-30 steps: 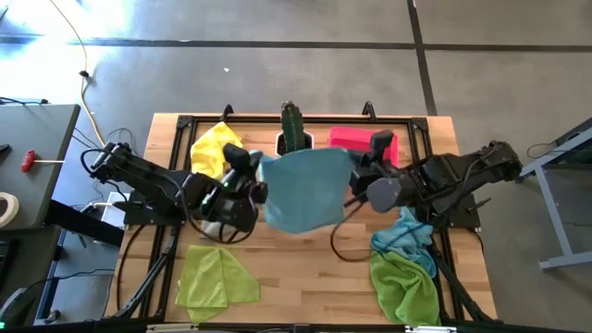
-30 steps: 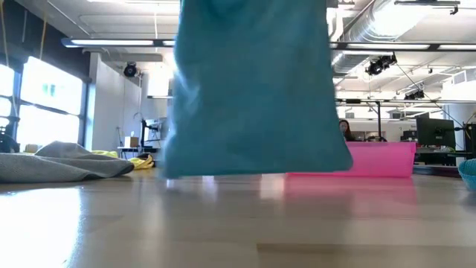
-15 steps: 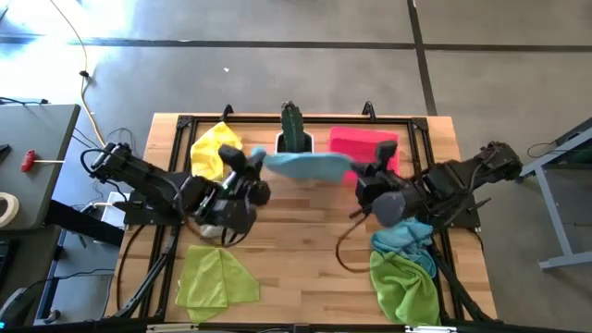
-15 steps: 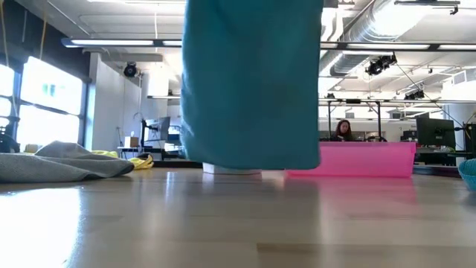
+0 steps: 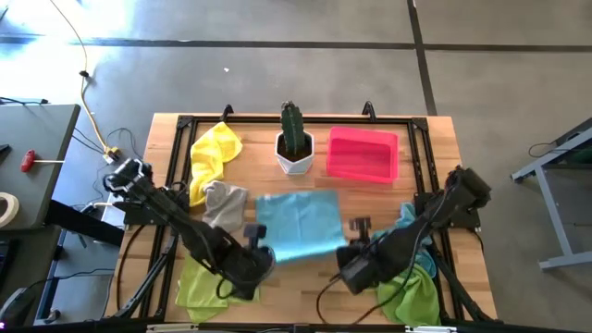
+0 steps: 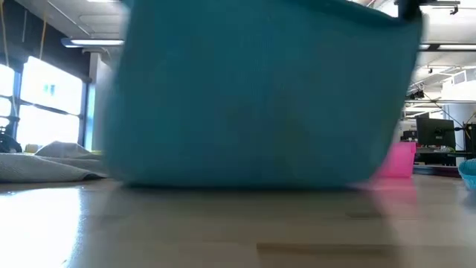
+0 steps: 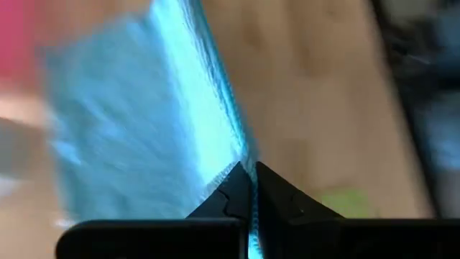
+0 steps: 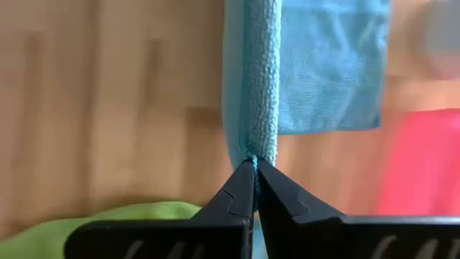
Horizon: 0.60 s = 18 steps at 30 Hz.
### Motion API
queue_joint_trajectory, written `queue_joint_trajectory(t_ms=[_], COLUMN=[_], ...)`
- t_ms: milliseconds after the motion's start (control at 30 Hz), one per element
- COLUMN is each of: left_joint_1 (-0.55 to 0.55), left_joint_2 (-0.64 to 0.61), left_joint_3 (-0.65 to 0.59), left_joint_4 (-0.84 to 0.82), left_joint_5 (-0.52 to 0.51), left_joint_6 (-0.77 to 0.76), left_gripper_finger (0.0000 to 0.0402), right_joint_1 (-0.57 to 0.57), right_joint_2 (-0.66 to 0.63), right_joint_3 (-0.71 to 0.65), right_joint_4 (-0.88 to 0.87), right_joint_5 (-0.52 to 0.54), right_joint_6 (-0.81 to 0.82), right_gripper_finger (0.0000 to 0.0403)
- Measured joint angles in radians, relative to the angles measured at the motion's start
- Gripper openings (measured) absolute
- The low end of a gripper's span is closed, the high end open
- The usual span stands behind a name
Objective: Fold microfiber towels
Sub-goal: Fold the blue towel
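1. Grey concrete floor surrounds a wooden worktop [image 5: 305,282] seen from above. A light blue towel [image 5: 298,225] is stretched at the middle of it. The left pincer [image 5: 258,255] grips the towel's near left corner, and the right pincer [image 5: 355,248] grips its near right corner. On the far side sit a yellow towel [image 5: 214,151], a potted cactus [image 5: 294,141] and a pink tray [image 5: 363,154]. A grey towel [image 5: 225,203] lies left of the blue one. Lime green towels lie at the near left [image 5: 199,282] and near right [image 5: 407,291].

2. At worktop height, the blue towel [image 6: 260,97] fills most of the picture, its lower edge just at the wood.

3. From the left wrist, the left pincer [image 7: 249,188] is closed on the towel's edge [image 7: 180,115].

4. From the right wrist, the right pincer [image 8: 254,180] is closed on a bunched fold of the towel [image 8: 316,65].
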Motion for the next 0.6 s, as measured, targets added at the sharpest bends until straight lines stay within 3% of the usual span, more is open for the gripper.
queue_joint_trajectory(t_ms=[167,267,333,467,600], left_joint_1=[-0.002,-0.003,-0.004,-0.002,0.013], left_joint_2=[0.078,0.102,0.11,0.123,0.143], left_joint_3=[0.0,0.0,0.0,-0.001,-0.002], left_joint_4=[0.001,-0.004,-0.034,-0.108,-0.179], left_joint_5=[0.186,0.226,0.197,0.02,-0.064], left_joint_6=[-0.041,-0.041,-0.035,-0.048,-0.085], left_gripper_finger=[0.0,0.0,0.0,0.0,0.0], right_joint_1=[0.037,0.038,0.024,-0.012,-0.056], right_joint_2=[0.052,0.053,0.053,0.054,0.054], right_joint_3=[0.0,0.0,0.0,-0.001,-0.077], right_joint_4=[0.086,0.101,0.085,0.065,0.097], right_joint_5=[-0.092,-0.04,0.029,0.162,0.193], right_joint_6=[0.015,0.006,0.005,-0.03,-0.082], right_gripper_finger=[0.0,0.0,0.0,0.0,0.0])
